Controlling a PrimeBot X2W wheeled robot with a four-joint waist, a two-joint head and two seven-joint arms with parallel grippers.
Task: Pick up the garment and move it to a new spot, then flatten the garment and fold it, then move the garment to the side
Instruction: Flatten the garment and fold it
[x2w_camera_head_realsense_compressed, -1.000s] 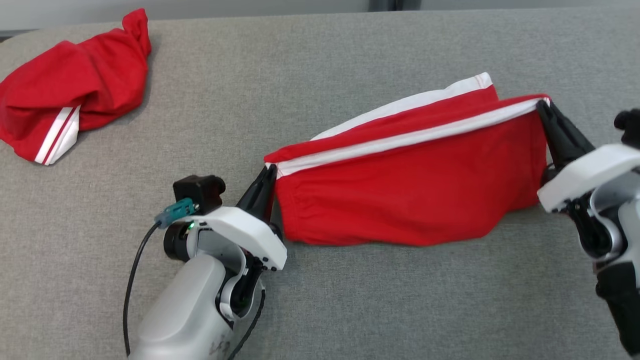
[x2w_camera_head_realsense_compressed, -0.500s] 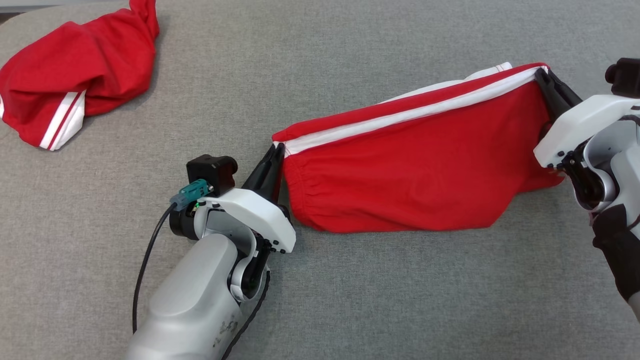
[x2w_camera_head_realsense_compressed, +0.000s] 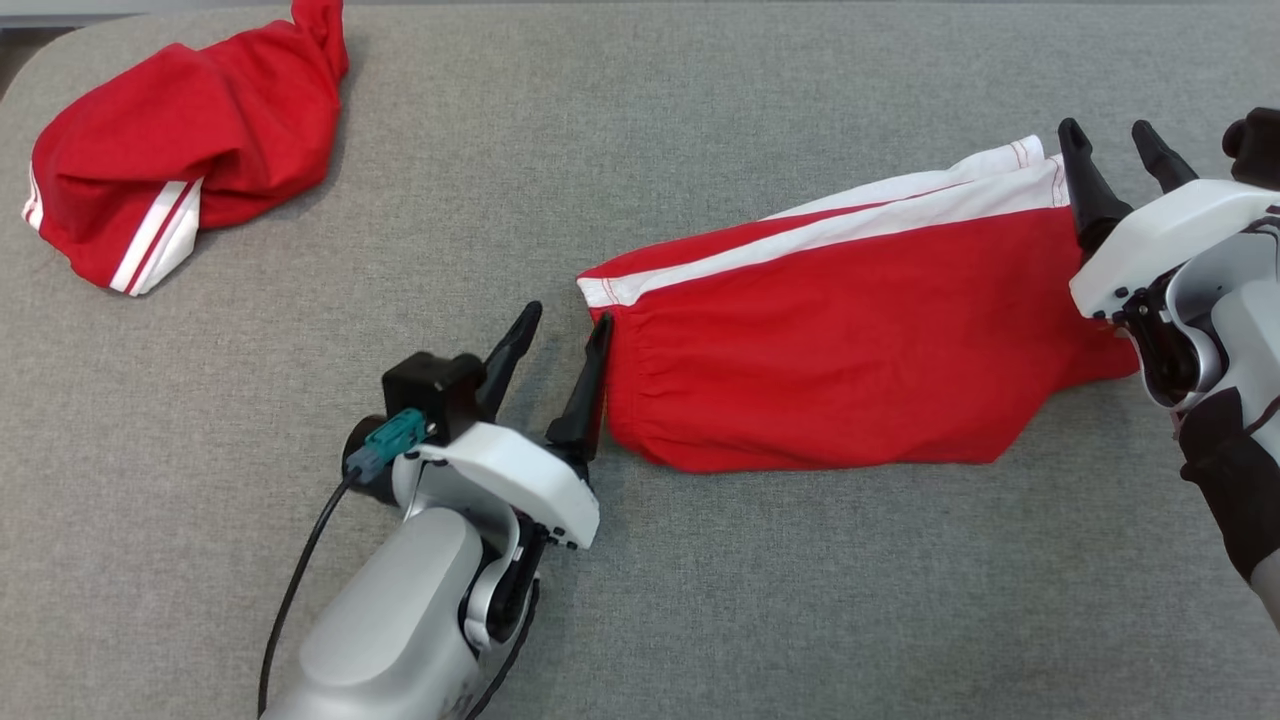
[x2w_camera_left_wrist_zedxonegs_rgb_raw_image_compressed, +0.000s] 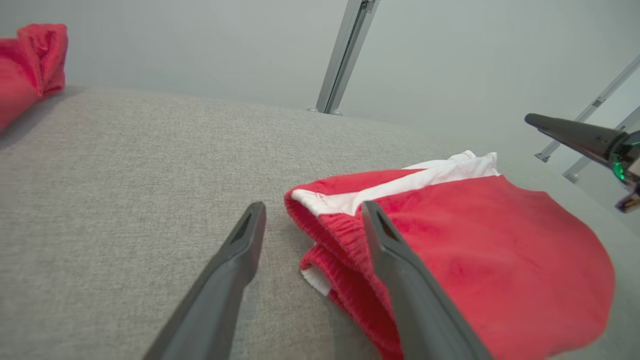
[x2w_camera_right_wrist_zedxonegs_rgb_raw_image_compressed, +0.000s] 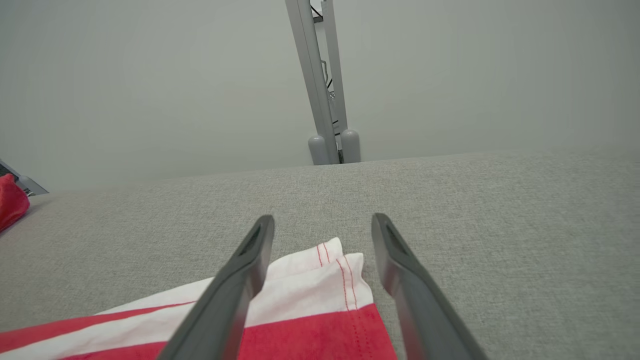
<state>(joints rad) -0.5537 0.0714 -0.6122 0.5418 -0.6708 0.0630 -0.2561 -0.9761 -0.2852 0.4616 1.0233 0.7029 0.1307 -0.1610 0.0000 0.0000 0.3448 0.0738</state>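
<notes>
Red garment (x2w_camera_head_realsense_compressed: 850, 370) with a white band: lies spread flat on the grey table (x2w_camera_head_realsense_compressed: 640, 620), right of the middle in the head view, slanting up toward the right. Rests on the table alone, gripped by nothing.

Left gripper (x2w_camera_head_realsense_compressed: 568, 315): stands open with fingers well spread and holds nothing. Sits at the garment's gathered left end, low over the table. From the left wrist, straddles the corner of that end, the red and white edge lying between the two fingers. Right finger just beside the red cloth; cannot tell whether touching.

Right gripper (x2w_camera_head_realsense_compressed: 1105, 127): likewise open and empty. Sits at the garment's opposite end, by the white hem. From the right wrist, frames the hem's corner with its red stitching between the spread fingers, left finger crossing in front of the white cloth.

Second red garment (x2w_camera_head_realsense_compressed: 190, 150) with white stripes: lies bunched in a heap near the table's far left corner, well apart from both grippers.
</notes>
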